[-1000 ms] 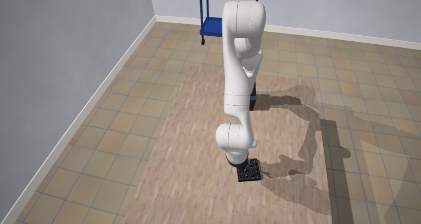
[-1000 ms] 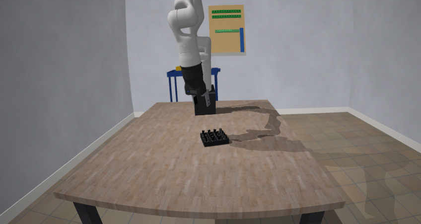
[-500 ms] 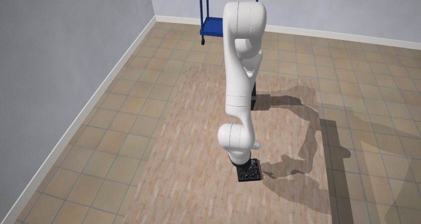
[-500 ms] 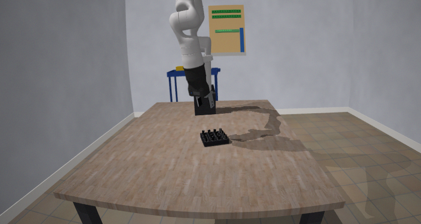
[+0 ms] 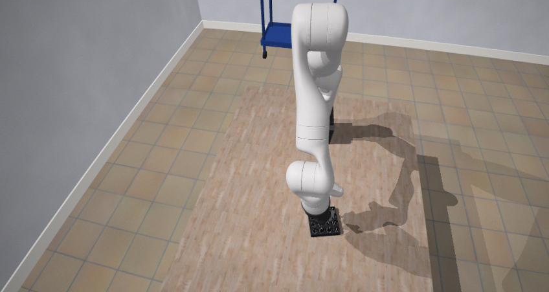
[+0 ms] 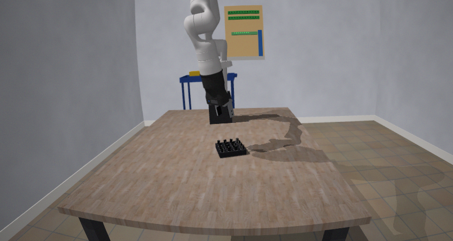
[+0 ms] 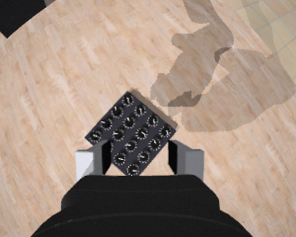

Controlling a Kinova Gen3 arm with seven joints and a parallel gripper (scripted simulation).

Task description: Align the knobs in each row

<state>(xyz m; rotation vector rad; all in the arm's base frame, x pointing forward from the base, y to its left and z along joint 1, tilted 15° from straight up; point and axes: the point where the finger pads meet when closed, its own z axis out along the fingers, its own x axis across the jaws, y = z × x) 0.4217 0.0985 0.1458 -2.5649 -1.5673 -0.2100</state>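
Looking down past wide-spread, unloaded fingers [image 6: 225, 109]. Knob box [image 5: 325, 234] [image 6: 233, 154] [image 7: 93, 141] sits on surface [image 5: 246, 212] [image 6: 190, 187] [image 7: 49, 109], below and nearer exterior camera, turned diagonally to finger gap; I judge wrist needs squaring.

Knob names [image 7: 130, 133] too small to read; arm [image 5: 313, 96] [image 6: 203, 22] hides pt of cart [image 5: 276, 35] [image 6: 187, 79].

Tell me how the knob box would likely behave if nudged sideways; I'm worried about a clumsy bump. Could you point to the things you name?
The knob box [image 5: 325, 234] [image 6: 233, 154] [image 7: 122, 166] looks low and broad, so it would probably slide rather than tip. Its flat, straight-edged body suggests it is stiff. Knobs stand up from its top, so a bump there might turn one.
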